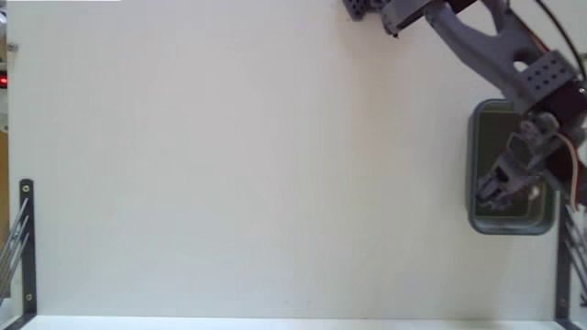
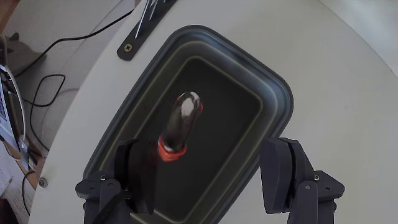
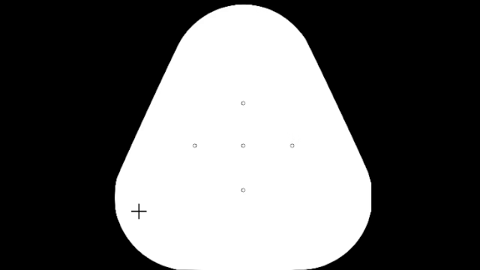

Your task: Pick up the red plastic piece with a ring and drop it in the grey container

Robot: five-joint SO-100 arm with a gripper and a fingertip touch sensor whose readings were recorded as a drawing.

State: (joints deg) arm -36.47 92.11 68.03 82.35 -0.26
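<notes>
Evidently close to finished, going by the wrist view. Lying inside the dark grey rectangular plastic tub with rounded corners and a thick rim: a small elongated piece with an orange-red collar and a glossy, darker-looking end, taken to be the red plastic piece with a ring. Seen against the tub's floor, towards the left half of the hollow and well within the rim. Cannot tell whether at rest on the bottom or on its way down. No clear sight of it in the fixed view, only a pale speck inside the tub, too small to name. Hence judged as pick done and drop done or all but done; left, at most, to settle and to lift the arm clear.

As for the dark two-finger claw: spread wide and gripping nothing. Poised directly above the tub in both views, at the right edge of the white table in the fixed view, where it hides part of the tub. Piece showing just beside the left-hand finger in the wrist view, with a faint reddish tint on that finger's inner face. Contact there not clear, though seemingly apart and lower down. Well apart from the right-hand finger.
</notes>
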